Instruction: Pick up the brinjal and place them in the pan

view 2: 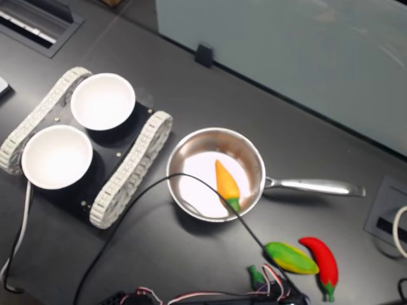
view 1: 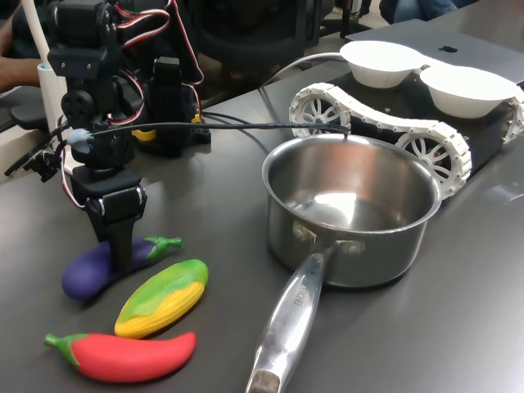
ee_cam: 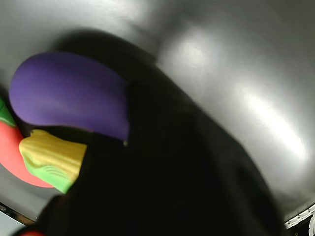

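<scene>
Black gripper fingers straddle the middle of the purple brinjal, which lies on the dark table; whether they are pressing it, I cannot tell. Just beside the brinjal lies a yellow-green corn cob, then a red chili. Further to the first exterior view's right stands the steel pan, well apart from the brinjal.

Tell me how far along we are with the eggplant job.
Nothing is finished: the pan holds no eggplant. In hand: the gripper is down on the eggplant, which lies on the table beside the corn; whether it has clamped is unclear. Left: lift, carry, drop in the pan.
</scene>
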